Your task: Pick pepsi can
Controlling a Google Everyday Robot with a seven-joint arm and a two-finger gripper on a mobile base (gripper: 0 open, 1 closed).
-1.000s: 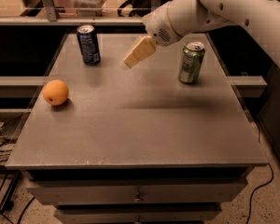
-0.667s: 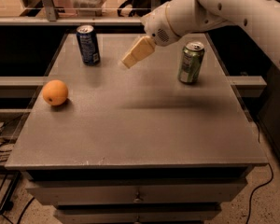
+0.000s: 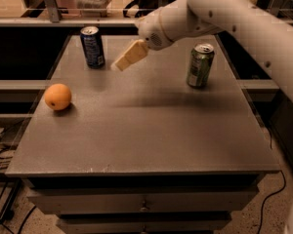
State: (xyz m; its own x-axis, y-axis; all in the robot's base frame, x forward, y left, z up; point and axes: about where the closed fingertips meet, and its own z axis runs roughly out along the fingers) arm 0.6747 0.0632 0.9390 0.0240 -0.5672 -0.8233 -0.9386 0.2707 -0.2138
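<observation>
The pepsi can [image 3: 93, 46] stands upright on the worktop [image 3: 151, 130], upper left of frame. My end effector [image 3: 130, 56] hovers just beside it, frame-right, not touching; open or closed, I cannot tell. Recommended: approach level, centre on the can body, avoid tipping it.

pepsi can [image 3: 92, 47] dark blue, white markings; other can [image 3: 200, 65] green; fruit [image 3: 57, 96] orange; tan jaws hover beside pepsi can.

The arm [image 3: 234, 13] is a thick white tube with smooth rounded joints and small dark screw holes along its shell. Its gripper [image 3: 129, 56], a tan wedge, sits just right of the pepsi can [image 3: 92, 46].
</observation>
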